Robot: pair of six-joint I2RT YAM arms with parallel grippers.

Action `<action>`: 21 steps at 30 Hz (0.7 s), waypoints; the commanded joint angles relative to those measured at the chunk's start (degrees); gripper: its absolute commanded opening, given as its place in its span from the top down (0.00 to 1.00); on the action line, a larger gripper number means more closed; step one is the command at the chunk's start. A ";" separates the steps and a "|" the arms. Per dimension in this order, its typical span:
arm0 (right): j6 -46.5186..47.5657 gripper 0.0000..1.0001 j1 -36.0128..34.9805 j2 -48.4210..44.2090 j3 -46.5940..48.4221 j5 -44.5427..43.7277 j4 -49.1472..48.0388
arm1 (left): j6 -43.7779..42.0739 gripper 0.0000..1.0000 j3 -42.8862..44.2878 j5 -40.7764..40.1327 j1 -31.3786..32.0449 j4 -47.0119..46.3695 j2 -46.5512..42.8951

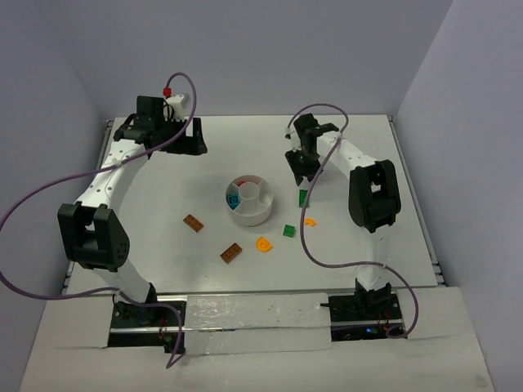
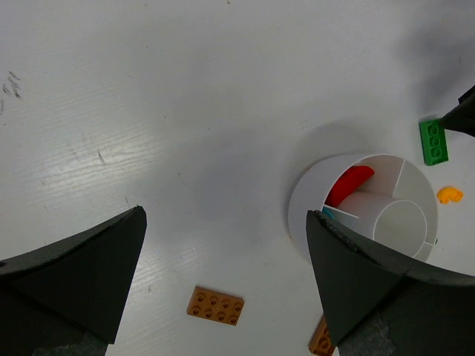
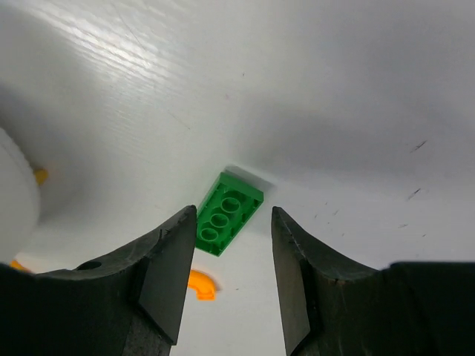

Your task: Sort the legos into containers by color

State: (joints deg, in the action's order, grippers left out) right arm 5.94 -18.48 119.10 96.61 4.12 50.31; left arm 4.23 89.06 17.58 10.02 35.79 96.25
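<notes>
Near dish [image 1: 249,217] | right jaws half open, astride green lego [image 3: 228,213] (gap at right edge) | left jaws wide

The left arm [image 1: 106,175] reaches far back, its left gripper [image 2: 223,222] wide open. The right arm [image 1: 372,196] bends down, right gripper [image 3: 234,213] fingers about half open

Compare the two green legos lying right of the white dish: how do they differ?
The far green lego is oblong; the near green lego looks squarish. The far one lies under the jaws of the right gripper; the near one lies free. Both are green and rest on the table.
</notes>
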 commanded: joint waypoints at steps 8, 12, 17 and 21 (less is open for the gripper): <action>-4.73 0.43 0.46 6.65 6.68 0.84 10.12 | 0.14 0.01 0.26 -0.45 -0.29 -1.25 -0.45; -6.43 0.43 0.99 8.69 5.52 1.67 11.74 | 0.16 0.01 0.15 -0.53 -0.27 -1.34 -0.36; -9.37 0.46 1.25 10.62 3.76 1.85 11.83 | 0.34 0.01 0.24 -0.45 -0.27 -1.60 0.08; -9.98 0.49 1.34 11.59 4.82 1.50 11.22 | 0.34 0.01 0.42 -0.27 -0.27 -1.60 0.43</action>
State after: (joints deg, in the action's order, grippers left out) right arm -2.04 -17.58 128.11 101.25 5.52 60.84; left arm 4.25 89.06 17.15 10.02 35.77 96.29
